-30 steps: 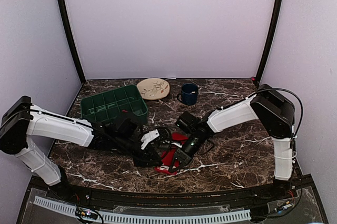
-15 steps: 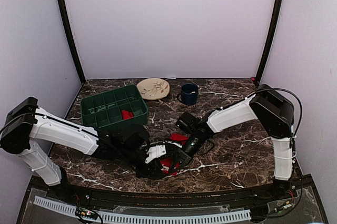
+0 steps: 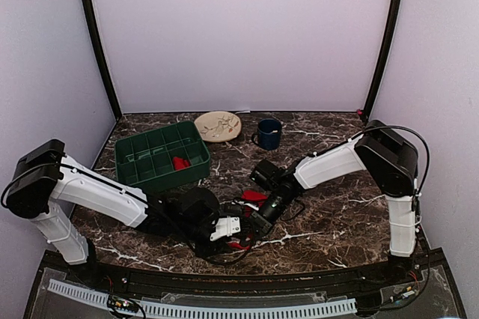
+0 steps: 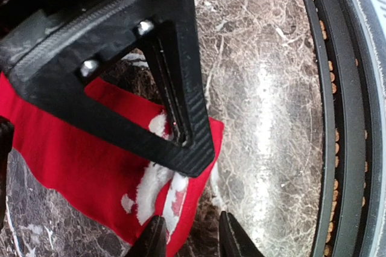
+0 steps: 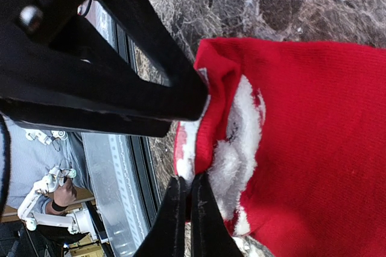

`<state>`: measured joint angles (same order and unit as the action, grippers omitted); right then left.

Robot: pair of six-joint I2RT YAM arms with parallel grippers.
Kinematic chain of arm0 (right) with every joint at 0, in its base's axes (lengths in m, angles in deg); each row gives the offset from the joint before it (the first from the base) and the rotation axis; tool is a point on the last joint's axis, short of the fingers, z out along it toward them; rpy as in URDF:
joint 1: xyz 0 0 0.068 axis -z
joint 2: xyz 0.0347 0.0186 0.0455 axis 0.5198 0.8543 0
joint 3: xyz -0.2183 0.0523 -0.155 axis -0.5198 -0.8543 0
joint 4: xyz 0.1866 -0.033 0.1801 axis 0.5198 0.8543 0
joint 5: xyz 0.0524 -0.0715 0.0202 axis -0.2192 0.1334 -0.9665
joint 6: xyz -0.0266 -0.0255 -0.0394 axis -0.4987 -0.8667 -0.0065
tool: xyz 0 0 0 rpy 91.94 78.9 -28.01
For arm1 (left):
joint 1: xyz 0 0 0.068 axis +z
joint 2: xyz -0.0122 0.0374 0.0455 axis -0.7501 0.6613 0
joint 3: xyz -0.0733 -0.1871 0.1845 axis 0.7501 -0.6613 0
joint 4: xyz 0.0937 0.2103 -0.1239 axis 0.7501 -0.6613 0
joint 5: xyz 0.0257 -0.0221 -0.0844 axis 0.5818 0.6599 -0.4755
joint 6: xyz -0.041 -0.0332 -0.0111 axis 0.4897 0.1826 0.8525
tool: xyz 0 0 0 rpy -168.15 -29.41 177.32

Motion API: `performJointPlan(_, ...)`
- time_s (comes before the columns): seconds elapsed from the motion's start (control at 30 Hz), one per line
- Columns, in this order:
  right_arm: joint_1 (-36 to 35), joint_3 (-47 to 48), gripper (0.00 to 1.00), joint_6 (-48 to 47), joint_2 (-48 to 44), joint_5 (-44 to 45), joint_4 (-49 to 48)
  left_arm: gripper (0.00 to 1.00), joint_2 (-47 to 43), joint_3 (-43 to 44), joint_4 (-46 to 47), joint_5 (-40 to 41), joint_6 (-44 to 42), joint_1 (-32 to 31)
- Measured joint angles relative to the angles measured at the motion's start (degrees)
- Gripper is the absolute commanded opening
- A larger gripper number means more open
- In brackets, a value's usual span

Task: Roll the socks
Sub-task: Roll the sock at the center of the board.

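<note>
A red sock [image 3: 253, 195] with white fluffy patches lies on the marble table near the front middle. In the right wrist view my right gripper [image 5: 186, 187] is shut, pinching the sock's [image 5: 319, 136] white-lined edge. In the top view the right gripper [image 3: 256, 223] meets the left gripper [image 3: 236, 232] over the sock. In the left wrist view my left gripper [image 4: 190, 240] is open with a narrow gap. One finger is over the sock's [image 4: 72, 148] corner, the other over bare marble. The right gripper's black finger [image 4: 175, 88] lies across the sock.
A green compartment tray [image 3: 142, 156] stands at the left rear with a red bundle [image 3: 179, 162] in one cell. A patterned plate [image 3: 218, 125] and a blue mug [image 3: 269, 133] stand at the back. The table's front rail [image 4: 338, 148] is close to the left gripper.
My left arm has swung toward the front and right, uncovering the red bundle in the tray. Its gripper now sits at the sock's front corner. The right arm has hardly moved.
</note>
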<state>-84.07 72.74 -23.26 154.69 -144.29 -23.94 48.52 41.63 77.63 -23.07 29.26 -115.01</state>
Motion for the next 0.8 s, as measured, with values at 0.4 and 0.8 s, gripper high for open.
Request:
performJointPlan(0.4,0.0,0.0,0.0,0.0,0.0,-0.2,0.1,0.3,0.9,0.0,3.6,6.1,-3.2,-1.0)
performJointPlan(0.8,0.1,0.0,0.0,-0.2,0.0,-0.2,0.7,0.12,1.0,-0.1,4.1,5.2,-4.7,-1.0)
